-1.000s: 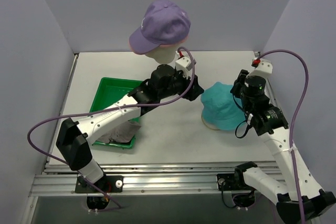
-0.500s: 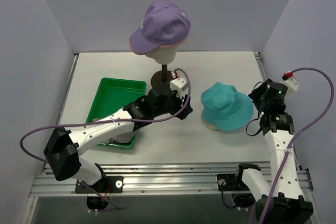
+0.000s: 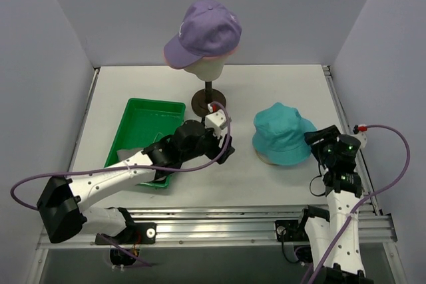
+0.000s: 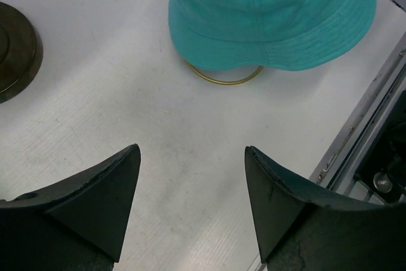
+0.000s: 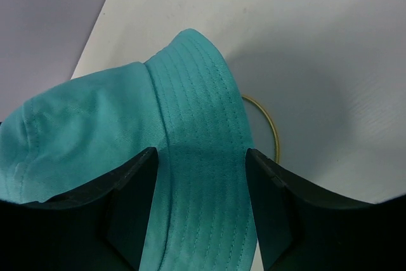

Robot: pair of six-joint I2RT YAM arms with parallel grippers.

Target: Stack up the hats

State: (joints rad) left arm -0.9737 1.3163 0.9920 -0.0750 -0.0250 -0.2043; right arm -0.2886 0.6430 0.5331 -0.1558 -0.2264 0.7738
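At the right edge of the counter (image 3: 279, 84), my right gripper (image 5: 200, 153) has its fingers moderately apart on either side of the teal bucket hat (image 5: 95, 131)'s brim. The stitched band runs through the gap, and I see no pinch on it. My left gripper (image 4: 190, 157) hangs wide open over bare counter with nothing in it, looking at the same hat from the other side.

The teal hat sits above the counter on a stand with a thin brass-coloured ring (image 4: 222, 79) base. I judge this hat is the one in hand. To take it well I would push deeper onto the brim, close on both layers of fabric, and lift straight up so the soft crown does not drag the ring along.

The stack looks to be on the mannequin head (image 3: 203, 68), where the lavender cap (image 3: 206, 28) sits with a pink edge (image 3: 174, 64) showing beneath it. The dark stand base (image 3: 208, 101) lies between that head and the teal hat, and my left arm crosses close by. Grey fabric (image 3: 158, 176) lies in the green tray (image 3: 143, 114), mostly under that arm.
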